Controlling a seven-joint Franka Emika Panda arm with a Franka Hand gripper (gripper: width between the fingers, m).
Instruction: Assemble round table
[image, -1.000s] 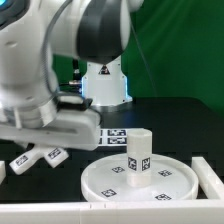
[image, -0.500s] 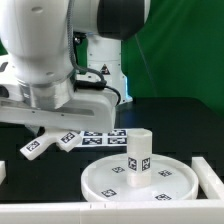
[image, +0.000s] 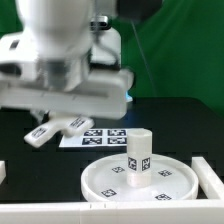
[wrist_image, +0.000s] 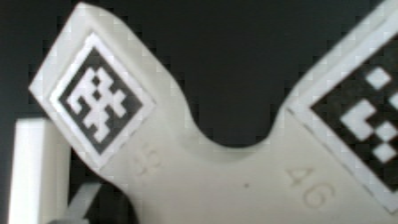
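Outwardly, in the exterior view, the arm (image: 60, 60) fills the upper part on the exterior view's left, blurred. Below it the gripper (image: 60, 115) clamps the cross-shaped piece (image: 55, 129). The fingers are lost in the blur, so how wide they stand cannot be read. Two tagged limbs of the piece stick out beneath, just beside the marker board (image: 103, 135) and overlapping its edge on the exterior view's left. The dark table (image: 40, 172) lies bare under the piece and toward the exterior view's left of the round disc (image: 100, 182). A white border (image: 60, 212) runs along the near edge, and a white block (image: 210, 175) stands just beside the disc's rim on the exterior view's right. The disc holds one thing: the cylinder (image: 139, 158), upright on its floor near the middle, apart from the rim all round.

In the wrist view the cross-shaped piece (wrist_image: 214, 170) fills most of the picture, two tagged limbs spreading from a rounded notch against black. No finger can be made out with certainty.
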